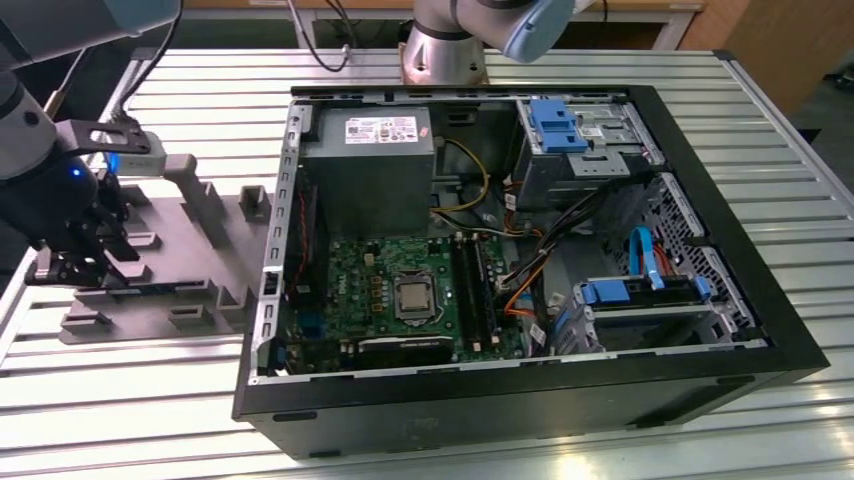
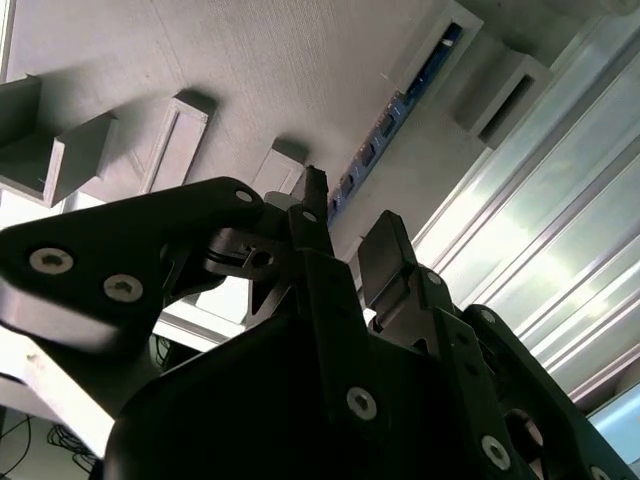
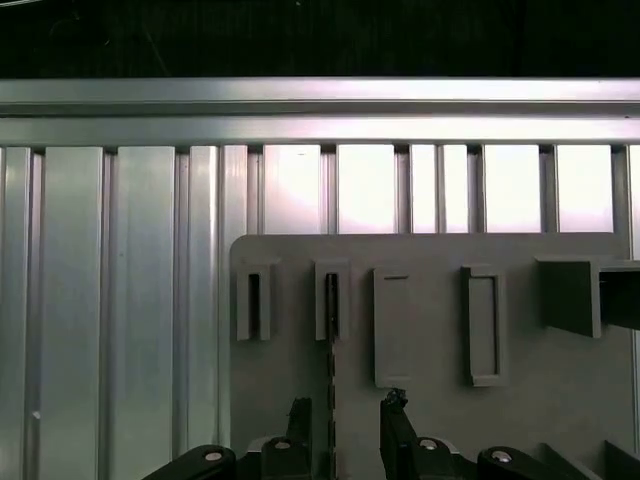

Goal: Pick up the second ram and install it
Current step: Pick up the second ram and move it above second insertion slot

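Note:
The second ram stands on edge in a slot of the grey holder plate, a thin dark stick seen end-on. In the second wrist view the same ram shows as a dark blue strip with small chips. My gripper is open, with one finger on each side of the stick's near end and a gap to each. In the exterior view the gripper hangs low over the holder plate at that view's left, beside the open computer case.
The case lies on its side with the green motherboard and black memory slots exposed. Cables, drive bays with blue tabs and a power supply fill its interior. Raised grey blocks stand on the holder plate. The table is ribbed aluminium.

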Controlling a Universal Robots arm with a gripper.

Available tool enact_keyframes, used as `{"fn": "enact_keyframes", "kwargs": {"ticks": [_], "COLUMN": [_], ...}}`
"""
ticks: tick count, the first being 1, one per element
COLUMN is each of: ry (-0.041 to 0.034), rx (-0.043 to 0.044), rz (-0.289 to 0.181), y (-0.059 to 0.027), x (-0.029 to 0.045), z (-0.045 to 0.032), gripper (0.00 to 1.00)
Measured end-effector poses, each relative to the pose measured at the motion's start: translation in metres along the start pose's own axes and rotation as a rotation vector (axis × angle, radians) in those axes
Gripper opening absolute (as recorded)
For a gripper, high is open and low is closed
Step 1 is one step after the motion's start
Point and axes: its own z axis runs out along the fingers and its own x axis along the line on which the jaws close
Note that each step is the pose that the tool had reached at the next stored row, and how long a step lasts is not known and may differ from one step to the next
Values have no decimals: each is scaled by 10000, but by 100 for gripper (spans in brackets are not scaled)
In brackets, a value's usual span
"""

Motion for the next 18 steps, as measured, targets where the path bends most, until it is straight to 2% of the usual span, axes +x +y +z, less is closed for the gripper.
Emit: {"fn": "enact_keyframes", "kwargs": {"ticks": [18], "ry": [45], "rx": [41], "rz": [0], "y": [-3], "x": [11], "z": [176], "gripper": [40]}}
